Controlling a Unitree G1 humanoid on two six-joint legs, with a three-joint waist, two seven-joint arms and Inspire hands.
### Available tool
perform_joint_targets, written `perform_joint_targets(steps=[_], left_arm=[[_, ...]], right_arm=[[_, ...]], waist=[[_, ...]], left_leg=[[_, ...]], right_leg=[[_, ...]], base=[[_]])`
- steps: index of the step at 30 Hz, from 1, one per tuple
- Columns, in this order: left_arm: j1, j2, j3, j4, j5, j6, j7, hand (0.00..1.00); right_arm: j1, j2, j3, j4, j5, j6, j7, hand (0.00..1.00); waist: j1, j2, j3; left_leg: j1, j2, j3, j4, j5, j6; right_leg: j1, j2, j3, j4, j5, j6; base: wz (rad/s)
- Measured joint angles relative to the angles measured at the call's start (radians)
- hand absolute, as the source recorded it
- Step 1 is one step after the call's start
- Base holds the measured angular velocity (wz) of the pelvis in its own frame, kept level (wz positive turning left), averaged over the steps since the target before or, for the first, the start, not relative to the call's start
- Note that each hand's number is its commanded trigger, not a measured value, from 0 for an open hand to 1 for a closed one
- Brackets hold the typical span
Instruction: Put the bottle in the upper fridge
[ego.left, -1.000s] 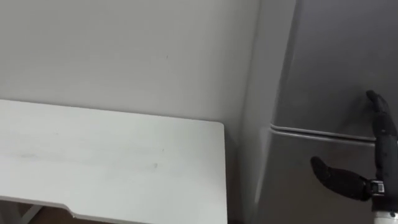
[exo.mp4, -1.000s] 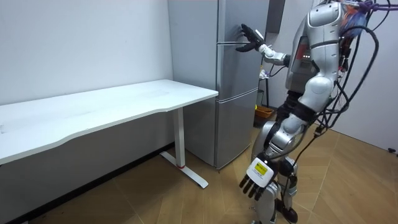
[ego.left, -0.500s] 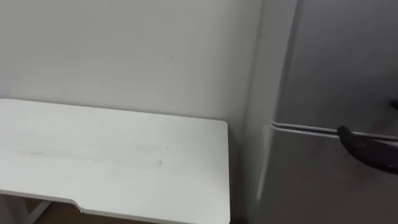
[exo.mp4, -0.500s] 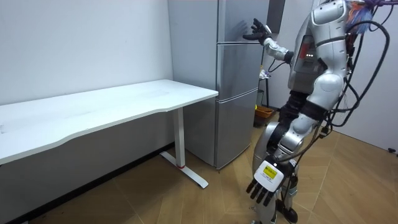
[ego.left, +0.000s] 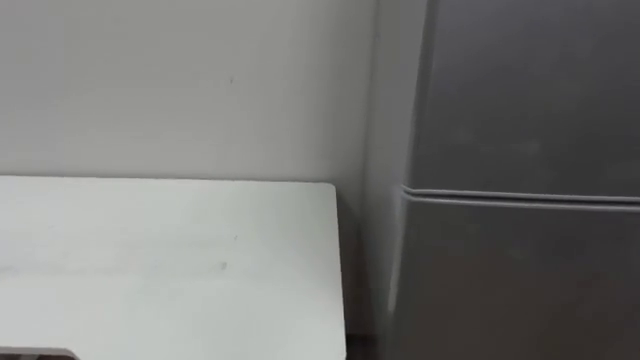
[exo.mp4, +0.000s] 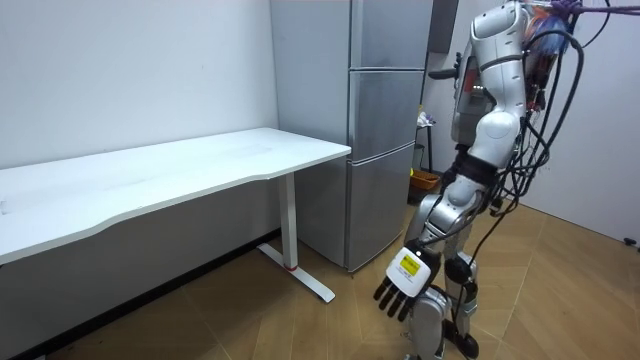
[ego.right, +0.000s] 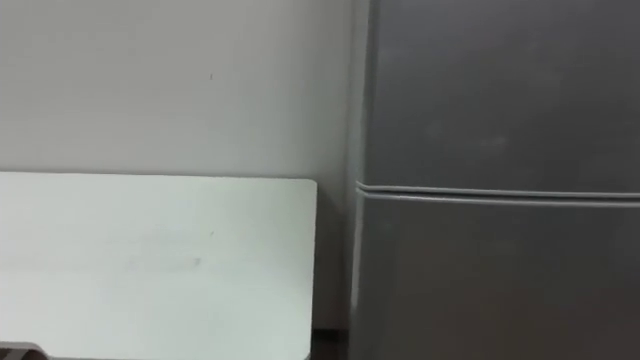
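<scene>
The grey three-door fridge (ego.left: 520, 110) stands straight ahead with all doors shut. The seam (ego.left: 520, 196) between its upper and middle door runs across the eye views. In the room view I stand upright on the wooden floor just in front of the fridge (exo.mp4: 385, 120). My right hand (exo.mp4: 441, 72) is drawn back close to my chest, beside the upper door and off its surface. My left hand (exo.mp4: 400, 290) hangs low by my leg with straight fingers and holds nothing.
A long white desk (ego.left: 160, 260) stands against the wall left of the fridge, a narrow gap between them. Its white leg (exo.mp4: 292, 235) stands on the wooden floor. A small orange container (exo.mp4: 425, 181) sits on the floor beyond the fridge.
My right hand, stretched out at the fridge's door seam before, has pulled back toward my chest and left the eye view. My head camera has shifted slightly.
</scene>
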Motion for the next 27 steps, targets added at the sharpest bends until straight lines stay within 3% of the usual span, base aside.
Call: perform_joint_targets(steps=[3, 8, 10, 13, 18, 22, 27], left_arm=[[0.0, -0.004, 0.0, 0.0, -0.003, 0.0, 0.012, 0.0], [0.0, -0.02, 0.001, -0.001, -0.002, 0.001, 0.051, 0.0], [0.0, -0.027, -0.001, 0.001, -0.017, 0.001, 0.051, 0.0], [0.002, -0.029, -0.005, 0.017, -0.094, -0.003, 0.073, 0.0], [0.016, -0.04, -0.005, 0.034, -0.107, -0.003, 0.096, 0.0], [0.016, -0.044, -0.007, 0.039, -0.108, -0.003, 0.1, 0.0], [0.013, -0.053, -0.004, 0.04, -0.107, -0.005, 0.117, 0.0]], right_arm=[[0.052, 0.012, 0.002, 0.048, 0.038, -0.012, -0.02, 0.0], [0.119, 0.09, 0.027, 0.238, 0.092, -0.011, -0.018, 0.0], [0.144, 0.102, 0.067, 0.323, 0.133, -0.012, -0.002, 0.0], [0.161, 0.12, 0.145, 0.581, 0.21, -0.001, 0.058, 0.0], [0.162, 0.163, 0.176, 0.824, 0.238, 0.013, 0.129, 0.0], [0.164, 0.167, 0.215, 0.95, 0.251, 0.021, 0.187, 0.0], [0.179, 0.173, 0.253, 1.033, 0.263, 0.054, 0.347, 0.0]], waist=[[0.002, 0.007, -0.0006], [0.003, 0.014, -0.0016], [0.001, 0.02, -0.0036], [0.001, 0.029, -0.0022], [-0.005, 0.042, -0.0028], [-0.004, 0.044, -0.0019], [-0.001, 0.046, -0.0013]], left_leg=[[0.003, 0.0, 0.016, -0.002, -0.002, 0.001], [0.011, 0.0, 0.025, -0.001, -0.007, 0.002], [0.013, 0.0, 0.024, -0.001, -0.009, 0.002], [0.029, -0.001, 0.022, -0.007, -0.012, 0.0], [0.038, -0.003, 0.017, -0.008, -0.012, -0.001], [0.051, -0.005, 0.017, -0.012, -0.013, -0.001], [0.056, -0.005, 0.025, -0.016, -0.013, -0.001]], right_leg=[[-0.004, 0.0, 0.02, 0.0, -0.002, 0.001], [-0.004, 0.0, 0.028, 0.001, -0.002, 0.001], [-0.001, -0.001, 0.027, -0.002, -0.003, 0.002], [0.016, -0.001, 0.027, 0.0, -0.013, 0.003], [0.028, -0.002, 0.024, -0.003, -0.016, 0.004], [0.035, -0.004, 0.023, -0.002, -0.019, 0.005], [0.036, -0.004, 0.033, 0.002, -0.019, 0.006]], base=[[-0.17], [-0.05], [0.0], [0.03], [0.02], [0.0], [-0.04]])
